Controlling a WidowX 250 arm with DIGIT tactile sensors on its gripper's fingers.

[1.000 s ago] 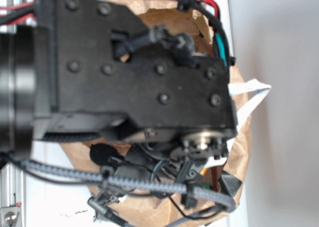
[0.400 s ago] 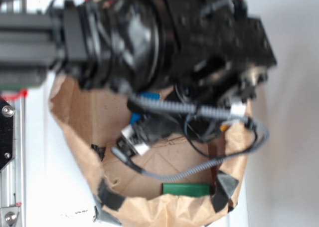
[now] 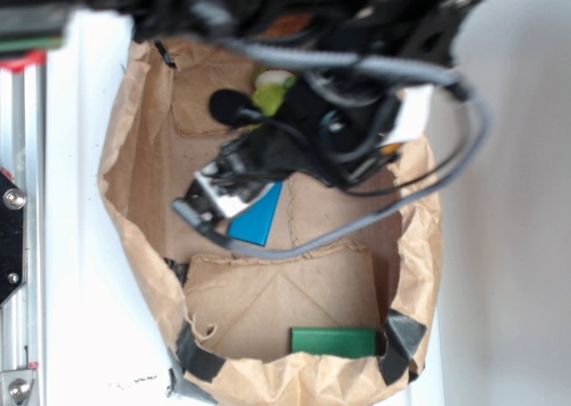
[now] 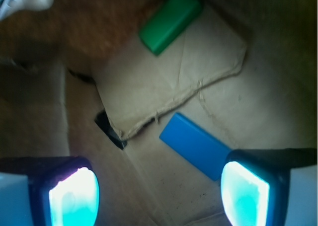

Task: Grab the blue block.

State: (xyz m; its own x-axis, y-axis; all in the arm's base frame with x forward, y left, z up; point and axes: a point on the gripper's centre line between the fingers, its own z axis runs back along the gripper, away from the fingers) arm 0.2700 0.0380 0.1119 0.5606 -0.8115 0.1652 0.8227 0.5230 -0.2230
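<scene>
i'm hanging inside the brown paper bag [image 3: 143,245] now, my gripper [image 4: 159,188] spread wide with nothing between the jaws, both pads glowing at the bottom of the wrist view. the blue block [image 4: 196,145] lies flat on the bag's floor, just ahead of me and off toward my right-hand pad [image 4: 244,192], one end slipping under that finger, so i'm not centred on it yet. it sits at a slant to my jaws, which i judge means a small shift sideways and maybe a twist before closing. in the exterior view the blue block [image 3: 259,216] peeks out just below my arm and its grey cable [image 3: 393,210], near the middle of the bag. the green block [image 3: 334,341] rests well apart, against the bag's near wall, on the far side of a loose flap of paper [image 3: 285,290], so no real risk of snagging the wrong one. the bag walls are close around me, so i'd keep any correction small.
</scene>
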